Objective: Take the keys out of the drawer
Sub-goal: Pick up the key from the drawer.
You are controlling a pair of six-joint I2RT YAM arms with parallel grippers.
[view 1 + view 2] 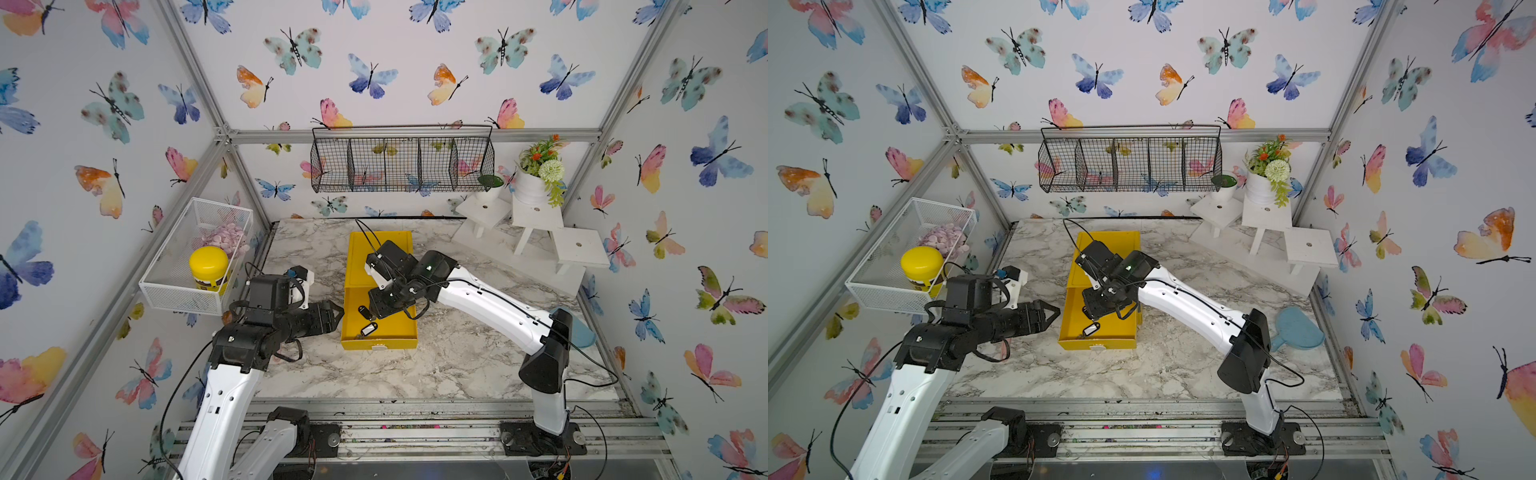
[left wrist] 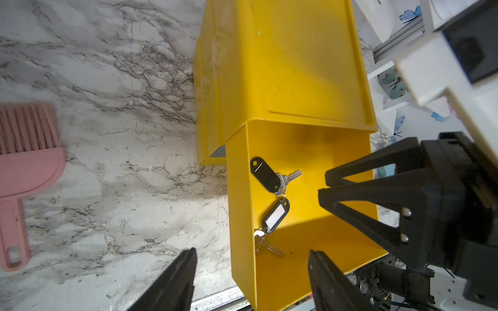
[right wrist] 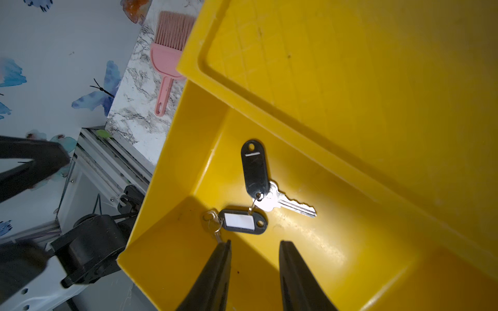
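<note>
The yellow drawer (image 1: 392, 334) stands pulled out of its yellow case (image 1: 380, 249) in the middle of the table. The keys lie near the drawer's left wall: a black tag (image 3: 254, 168) with a silver key, linked to a second black tag with a white label (image 3: 241, 221) and small keys; they also show in the left wrist view (image 2: 264, 173) and in a top view (image 1: 1091, 329). My right gripper (image 3: 254, 243) hangs over the drawer just short of the labelled tag, open with nothing between its fingers. My left gripper (image 2: 252, 253) is open wide at the drawer's left wall (image 1: 338, 318).
A pink brush (image 2: 27, 161) lies on the marble left of the case. A white mesh basket (image 1: 166, 286) with a yellow-lidded jar hangs at the left wall. A black wire basket (image 1: 401, 164) hangs on the back wall, beside white stands (image 1: 536, 216) with flowers. A blue pad (image 1: 1298, 328) lies at the right.
</note>
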